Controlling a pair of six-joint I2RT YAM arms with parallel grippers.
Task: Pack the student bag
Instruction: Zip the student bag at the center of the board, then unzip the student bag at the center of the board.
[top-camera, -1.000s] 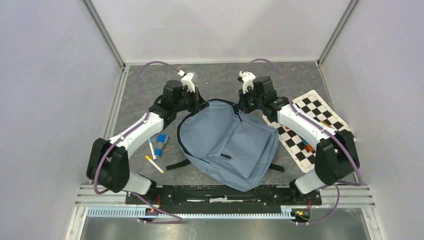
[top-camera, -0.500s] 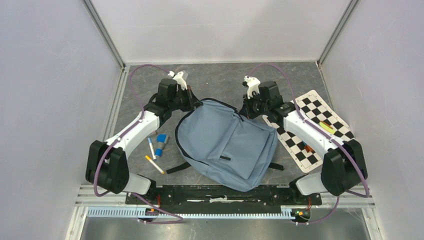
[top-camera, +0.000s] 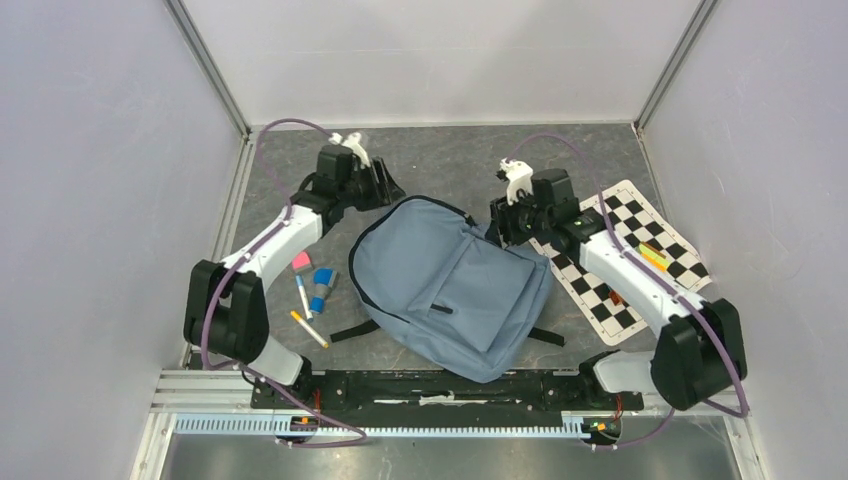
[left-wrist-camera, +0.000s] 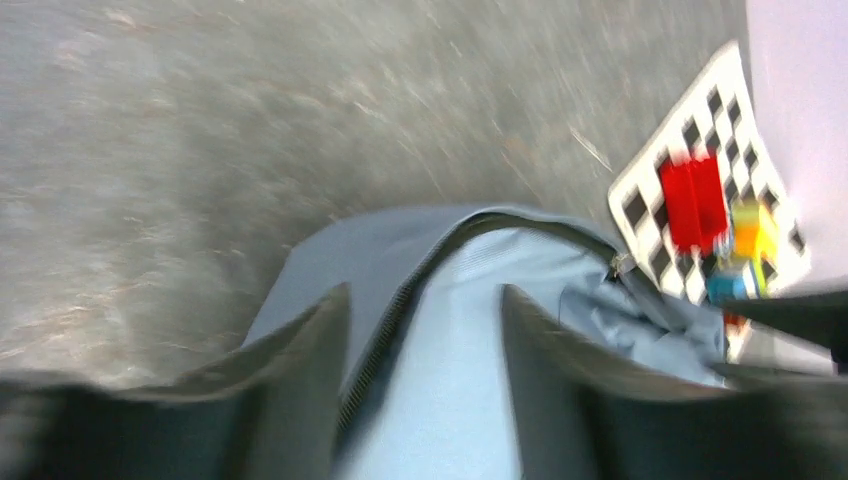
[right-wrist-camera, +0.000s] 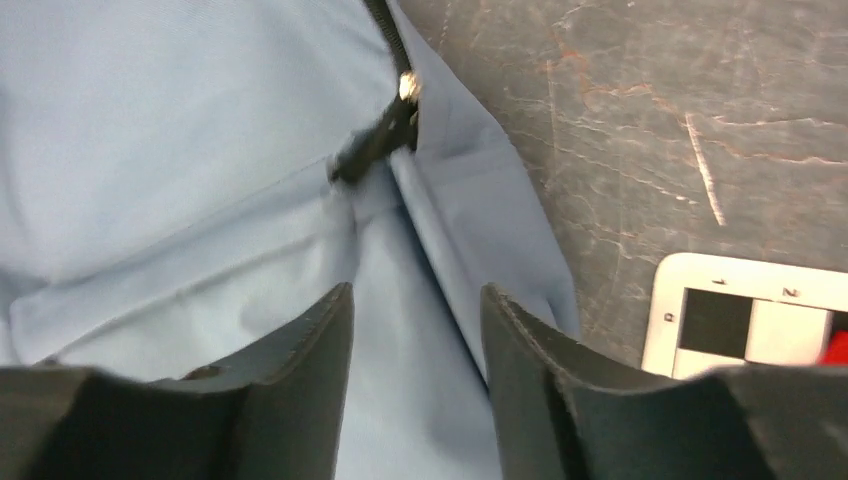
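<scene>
The student bag (top-camera: 450, 285) is a grey-blue backpack lying flat in the middle of the table, front pocket up and its top toward the back. My left gripper (top-camera: 385, 185) hangs open just beyond the bag's top left corner. In the left wrist view its fingers (left-wrist-camera: 422, 295) straddle the black zipper (left-wrist-camera: 385, 330) without touching it. My right gripper (top-camera: 500, 225) is open at the bag's top right corner. Below its fingers (right-wrist-camera: 416, 292) lies bag fabric (right-wrist-camera: 200, 150), with a zipper pull (right-wrist-camera: 385, 135) ahead of them. Neither gripper holds anything.
A pink eraser (top-camera: 300, 263), a blue block (top-camera: 322, 283), a blue pen (top-camera: 303, 297) and a yellow marker (top-camera: 309, 329) lie left of the bag. A checkerboard mat (top-camera: 640, 215) at right carries a yellow item (top-camera: 652, 257) and an orange one (top-camera: 617, 297).
Both grippers went from shut on the bag's top edge to open and let it go. The left arm drew back and left, the right arm moved right, and the bag shifted slightly left.
</scene>
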